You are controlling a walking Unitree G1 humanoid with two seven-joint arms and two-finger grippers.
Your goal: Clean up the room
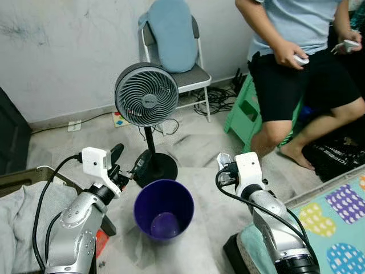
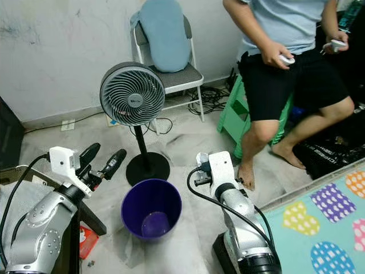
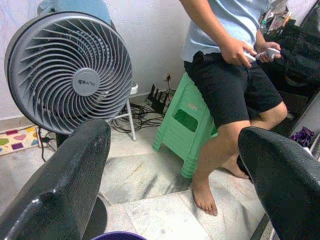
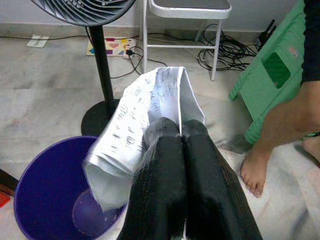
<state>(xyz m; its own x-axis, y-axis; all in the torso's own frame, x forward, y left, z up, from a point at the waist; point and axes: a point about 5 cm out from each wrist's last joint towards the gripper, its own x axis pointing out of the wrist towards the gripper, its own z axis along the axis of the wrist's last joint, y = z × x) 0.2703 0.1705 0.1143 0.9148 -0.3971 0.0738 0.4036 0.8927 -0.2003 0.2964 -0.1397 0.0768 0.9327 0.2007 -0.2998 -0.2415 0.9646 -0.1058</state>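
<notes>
A purple bin (image 1: 163,209) stands on the floor between my two arms, with nothing visible inside but its bare bottom. My right gripper (image 4: 181,127) is shut on a crumpled white paper (image 4: 145,120) with printed text. The paper hangs just beside and above the bin's rim (image 4: 35,175). In the eye views the right wrist (image 1: 248,168) sits to the right of the bin. My left gripper (image 2: 102,158) hovers to the left of the bin and the fan's base. Its fingers (image 3: 60,190) are spread wide with nothing between them.
A grey pedestal fan (image 1: 146,94) stands right behind the bin, with a folding chair (image 1: 182,77) and blue cushion behind it. A person (image 1: 296,57) sits on a green stool (image 1: 242,111) at the right, holding controllers. Cables (image 1: 214,100) lie by the wall. A colourful mat (image 1: 336,220) is at right.
</notes>
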